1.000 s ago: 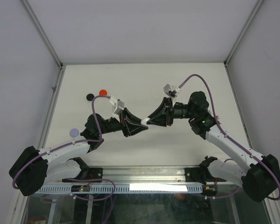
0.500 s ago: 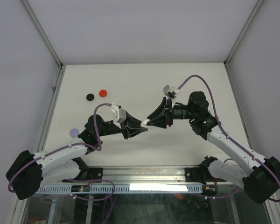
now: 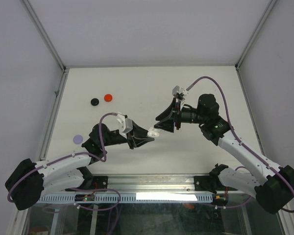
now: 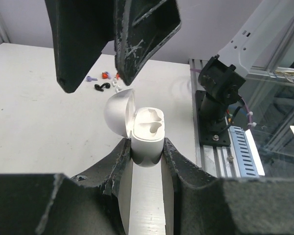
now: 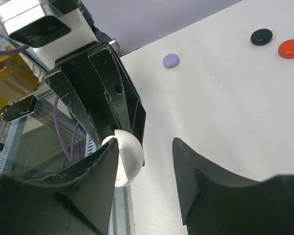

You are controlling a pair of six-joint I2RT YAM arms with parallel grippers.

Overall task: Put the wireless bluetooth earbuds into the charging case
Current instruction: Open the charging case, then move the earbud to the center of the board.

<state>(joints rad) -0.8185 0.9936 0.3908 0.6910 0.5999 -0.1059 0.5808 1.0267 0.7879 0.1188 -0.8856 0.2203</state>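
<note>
place: robotics lab cell | evidence: white table point(image 3: 137, 83), grey enclosure walls point(image 3: 137, 29), aluminium rail point(image 3: 152, 184)

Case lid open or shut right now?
Open. In the left wrist view the lid is hinged back off the case, and both wells show.

The left arm point(image 3: 63, 164) and right arm point(image 3: 240, 149) have white shells, black joints and looping purple cables point(image 3: 213, 85); the right hand point(image 4: 94, 81) is scuffed black plastic.

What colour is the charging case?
The case is plain glossy white, best seen in the left wrist view.
</note>
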